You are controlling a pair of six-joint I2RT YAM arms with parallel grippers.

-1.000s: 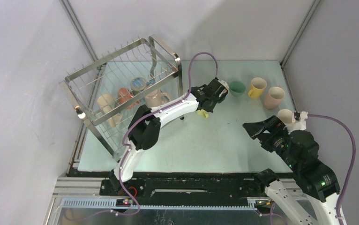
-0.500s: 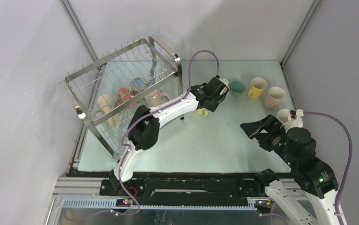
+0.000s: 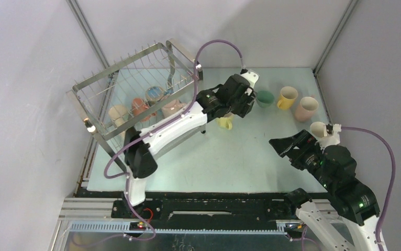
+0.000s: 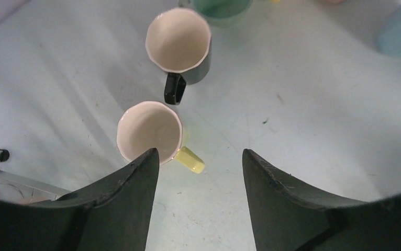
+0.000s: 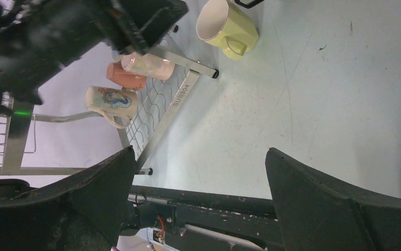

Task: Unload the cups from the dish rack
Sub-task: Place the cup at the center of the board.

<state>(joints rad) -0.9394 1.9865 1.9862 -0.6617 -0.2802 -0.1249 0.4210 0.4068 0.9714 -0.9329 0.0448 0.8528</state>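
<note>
Your left gripper (image 4: 199, 152) hung open, empty, above the upright glossy lime-yellow ceramic mug (image 4: 149, 132); your right gripper (image 5: 199, 150) gaped wide, empty.

The rack (image 3: 184, 53), a shiny steel wire frame with thin prongs, stands at the upper left of the top view, skewed to the table's edges. Low inside it sit a beige cup (image 3: 118, 114), an orange-red cup (image 3: 140, 107), a blue-pictured cup (image 3: 155, 93) and a pink cup (image 3: 173, 109). To its right, on the table, stand a lime cup (image 3: 225, 123), a green cup (image 3: 264, 98), a yellow cup (image 3: 287, 97), a second pink cup (image 3: 306, 109) and, further right, a pale cup (image 3: 319, 128). In the left wrist view, a black cup (image 4: 180, 42) with a cream inside stands upright just above the lime cup, not touching it.
</note>
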